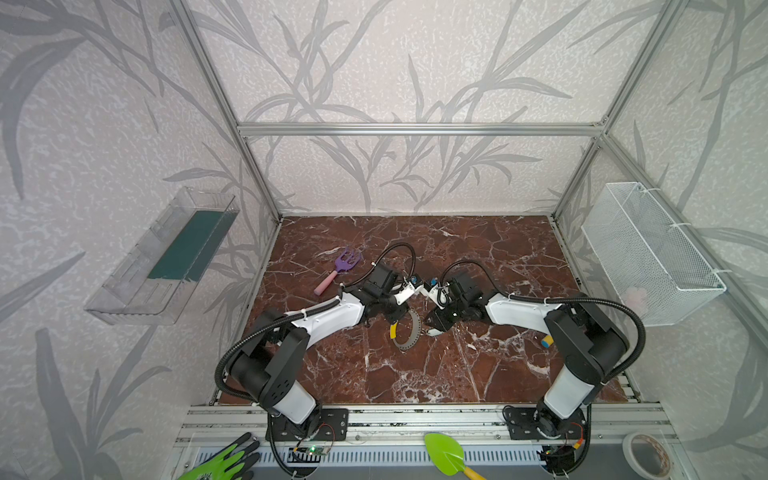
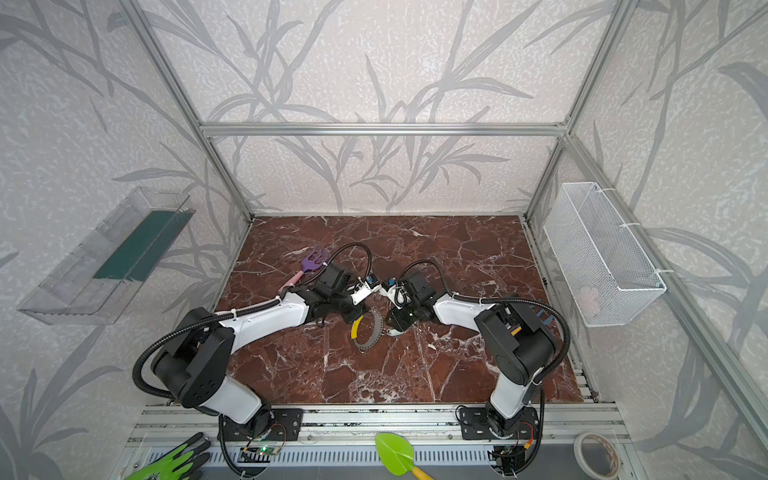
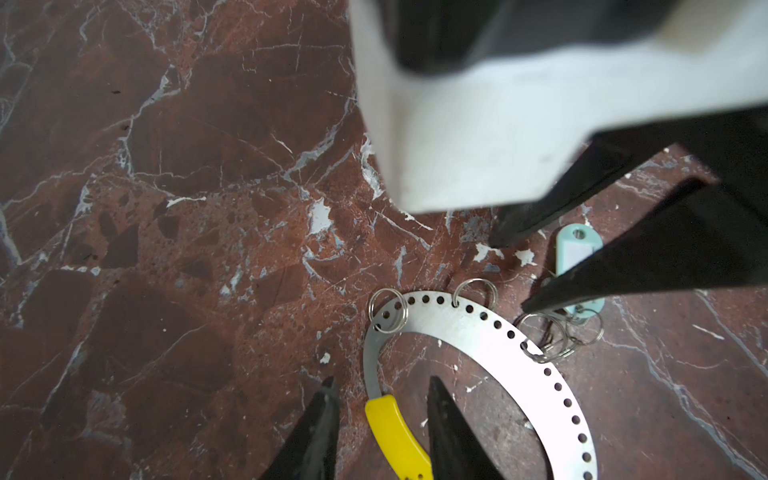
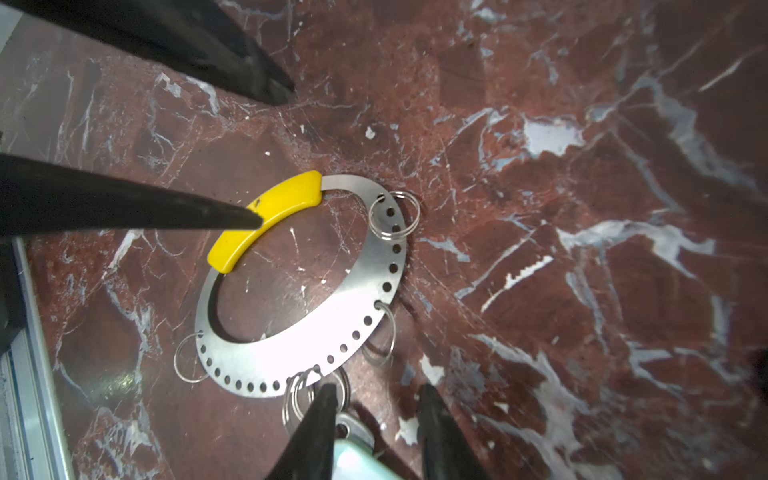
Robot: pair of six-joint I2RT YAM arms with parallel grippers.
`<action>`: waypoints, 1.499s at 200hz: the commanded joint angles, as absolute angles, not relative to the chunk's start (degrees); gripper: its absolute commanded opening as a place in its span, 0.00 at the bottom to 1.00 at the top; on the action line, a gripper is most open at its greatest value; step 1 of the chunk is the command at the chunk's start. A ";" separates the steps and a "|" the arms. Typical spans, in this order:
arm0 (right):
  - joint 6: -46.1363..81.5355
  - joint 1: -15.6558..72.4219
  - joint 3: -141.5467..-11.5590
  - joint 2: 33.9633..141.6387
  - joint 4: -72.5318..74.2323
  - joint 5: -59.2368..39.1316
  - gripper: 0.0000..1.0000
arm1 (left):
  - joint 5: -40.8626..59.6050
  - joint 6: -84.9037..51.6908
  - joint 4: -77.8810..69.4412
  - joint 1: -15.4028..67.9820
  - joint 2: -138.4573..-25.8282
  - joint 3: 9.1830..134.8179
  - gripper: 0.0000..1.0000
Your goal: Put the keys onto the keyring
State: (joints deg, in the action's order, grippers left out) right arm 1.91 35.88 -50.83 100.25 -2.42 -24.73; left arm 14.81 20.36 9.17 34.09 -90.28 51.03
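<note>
Broadly, we see the red-brown marble table (image 1: 415, 374) under both arms, which meet low over its middle. Between the two sets of jaws the keyring (image 3: 478, 328) lies flat on the table; both top views show it there (image 1: 412, 330) (image 2: 375, 328). It is a grey metal hoop with a row of punched holes along its outer edge and a yellow sleeve (image 3: 395, 432) over one arc.

The left gripper (image 3: 381, 380) stands about half open astride that sleeve, one finger inside the hoop and one outside. A gap shows on either side, so it has hold of nothing. The right gripper (image 4: 378, 387) stands about as wide across the hoop from the left one, and it too grips nothing.

The keys (image 3: 557, 336) lie on the table between the right fingers, just beside the hoop. Their pale teal tag (image 3: 575, 249) sits closer to one finger than to the other, and its white insert is too blurred for us to read any writing. The bunch's wire rings overlap the hoop's holed edge, but we cannot tell whether one is threaded. Bare split rings (image 4: 395, 214) sit at other holes, clear of both sets of jaws.
</note>
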 commanded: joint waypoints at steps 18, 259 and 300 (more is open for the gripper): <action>4.31 36.43 -53.29 103.36 -2.65 -26.54 0.32 | 15.03 19.45 8.27 34.23 -89.84 50.79 0.37; -2.94 31.81 -36.23 79.17 11.97 -8.87 0.26 | 0.96 13.38 27.94 41.22 -109.31 70.38 0.33; -3.15 31.73 -36.69 79.95 11.84 -9.23 0.24 | 0.79 13.01 28.57 41.23 -110.35 71.36 0.20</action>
State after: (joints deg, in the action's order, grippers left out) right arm -2.66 31.97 -36.25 79.44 10.55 -8.64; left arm 1.54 13.72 26.17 40.91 -109.10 69.84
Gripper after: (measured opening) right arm 0.245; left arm 0.218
